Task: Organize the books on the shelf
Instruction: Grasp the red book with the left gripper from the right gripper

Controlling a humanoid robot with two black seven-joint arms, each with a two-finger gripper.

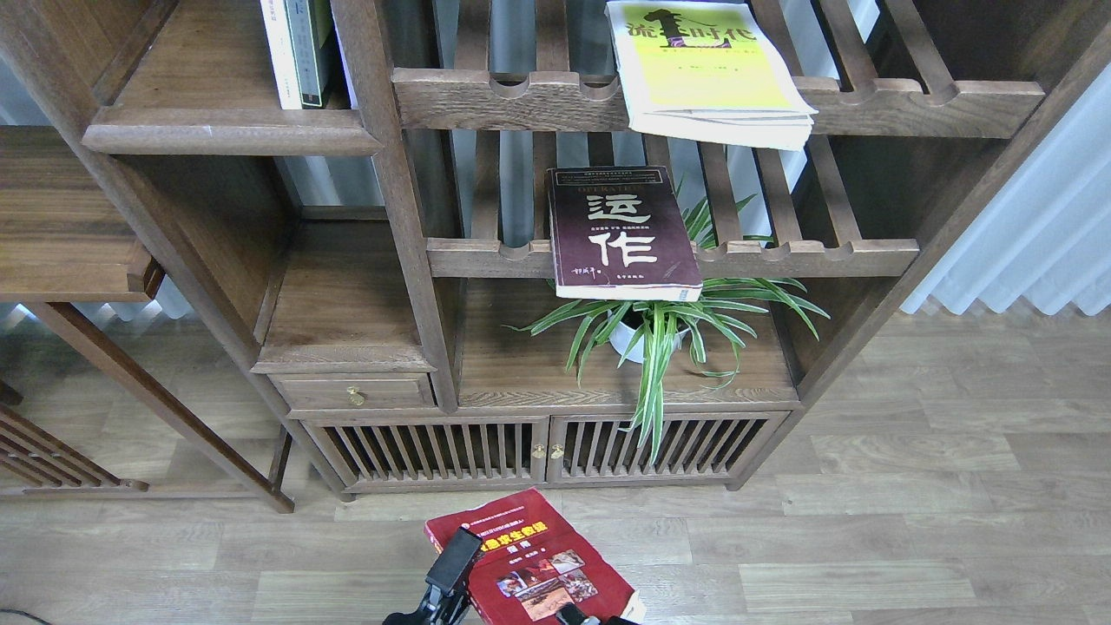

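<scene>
Matte black jaws; flat rectangular finger (pixel 454 560); angular dark linkage beneath

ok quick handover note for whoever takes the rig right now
Left hand: shut on the red book at its left edge, low in front of the cabinet.
Right hand: barely in view at the bottom edge; state unclear.
Maroon book: flat on the middle slatted rack, overhanging its front rail.
Yellow-green book: flat on the upper slatted rack, also overhanging.
Plank shelf, upper left: holds only the thin upright books.
Done: none placed yet.
Left: all three books to the plank shelf.
</scene>
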